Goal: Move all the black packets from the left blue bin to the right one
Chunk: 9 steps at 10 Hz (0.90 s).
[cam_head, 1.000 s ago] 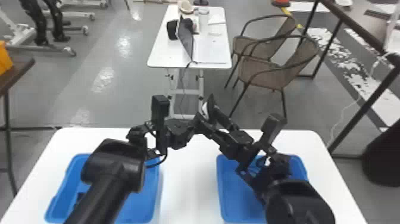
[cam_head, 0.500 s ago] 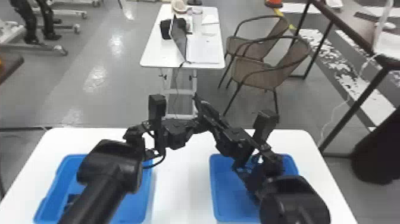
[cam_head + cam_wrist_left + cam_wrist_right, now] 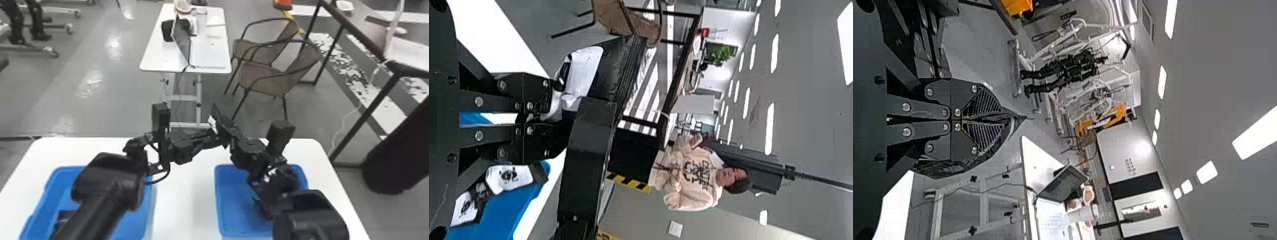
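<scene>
My left gripper [image 3: 214, 138] and right gripper [image 3: 225, 135] meet above the gap between the bins. A black packet with a white label [image 3: 212, 122] is between them. In the left wrist view, the left gripper [image 3: 560, 117] is opening on one end of the packet [image 3: 583, 70]. In the right wrist view, the right gripper [image 3: 1015, 118] has its fingers together, with dark wrapping [image 3: 948, 169] beside them. A black packet [image 3: 67, 214] lies in the left blue bin [image 3: 51, 191]. Labelled packets [image 3: 509, 177] lie in a blue bin [image 3: 504, 215]; the right bin [image 3: 233, 207] is partly under the right arm.
Both bins rest on a white table [image 3: 188, 204], with a bare strip between them. Beyond it are a smaller white table [image 3: 153, 60] with a laptop and two brown chairs [image 3: 265, 75]. A dark frame table [image 3: 354, 28] stands at the right.
The head view has shifted, so the tables and bins appear farther left. The two grippers remain close together around the packet; the right one sits slightly nearer the left than a second ago.
</scene>
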Tool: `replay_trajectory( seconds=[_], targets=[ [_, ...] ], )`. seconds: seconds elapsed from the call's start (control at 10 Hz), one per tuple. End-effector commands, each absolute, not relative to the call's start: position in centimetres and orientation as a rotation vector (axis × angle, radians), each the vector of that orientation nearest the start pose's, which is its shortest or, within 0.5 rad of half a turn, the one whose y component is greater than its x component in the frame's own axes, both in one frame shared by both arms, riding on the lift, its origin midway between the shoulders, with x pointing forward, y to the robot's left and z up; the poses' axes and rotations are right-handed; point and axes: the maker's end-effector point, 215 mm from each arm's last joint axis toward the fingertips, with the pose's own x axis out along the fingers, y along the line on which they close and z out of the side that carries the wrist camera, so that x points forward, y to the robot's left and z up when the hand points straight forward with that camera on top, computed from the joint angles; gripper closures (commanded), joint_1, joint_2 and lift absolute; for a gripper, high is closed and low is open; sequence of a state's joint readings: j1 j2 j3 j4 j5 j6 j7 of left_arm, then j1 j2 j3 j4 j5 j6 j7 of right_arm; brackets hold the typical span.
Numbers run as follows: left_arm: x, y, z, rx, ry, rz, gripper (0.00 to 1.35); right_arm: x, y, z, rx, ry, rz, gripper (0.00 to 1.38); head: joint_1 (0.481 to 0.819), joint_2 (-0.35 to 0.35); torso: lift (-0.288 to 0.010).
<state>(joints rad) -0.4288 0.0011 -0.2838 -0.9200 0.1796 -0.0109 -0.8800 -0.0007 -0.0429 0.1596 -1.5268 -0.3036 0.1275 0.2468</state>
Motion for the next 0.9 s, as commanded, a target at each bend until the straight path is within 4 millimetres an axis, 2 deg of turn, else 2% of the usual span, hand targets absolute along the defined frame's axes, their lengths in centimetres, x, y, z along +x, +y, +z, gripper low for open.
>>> replay_trajectory(
  seconds=[0.0,0.1,0.2,0.3,0.4,0.6,0.8],
  targets=[
    [57.2,-4.3,-39.8,-0.175,0.204,-1.065,0.77,56.8,-10.5,-40.1,0.258,0.176,0.378,1.28,0.695,-0.123,0.000],
    [56.9,-4.2,-40.5,-0.183,0.228,-1.064,0.54,57.0,-11.8,-40.0,0.257,0.166,0.338,1.28,0.695,-0.134,0.000],
    [56.7,-4.1,-40.8,-0.184,0.240,-1.061,0.38,57.2,-13.2,-39.9,0.249,0.159,0.309,1.28,0.695,-0.140,0.000],
    [56.6,-3.2,-41.0,-0.193,0.244,-1.040,0.29,57.4,-14.6,-39.8,0.237,0.152,0.278,1.28,0.695,-0.152,0.000],
    [56.4,-2.0,-41.3,-0.217,0.249,-1.012,0.25,57.3,-16.5,-39.7,0.227,0.146,0.238,1.28,0.695,-0.163,0.000],
    [55.8,1.6,-42.3,-0.264,0.264,-0.942,0.25,56.4,-20.7,-40.0,0.200,0.147,0.145,1.28,0.695,-0.175,0.000],
    [54.9,5.8,-42.0,-0.271,0.255,-0.881,0.25,54.8,-23.5,-41.6,0.188,0.196,0.086,1.28,0.695,-0.185,0.000]
  ],
)
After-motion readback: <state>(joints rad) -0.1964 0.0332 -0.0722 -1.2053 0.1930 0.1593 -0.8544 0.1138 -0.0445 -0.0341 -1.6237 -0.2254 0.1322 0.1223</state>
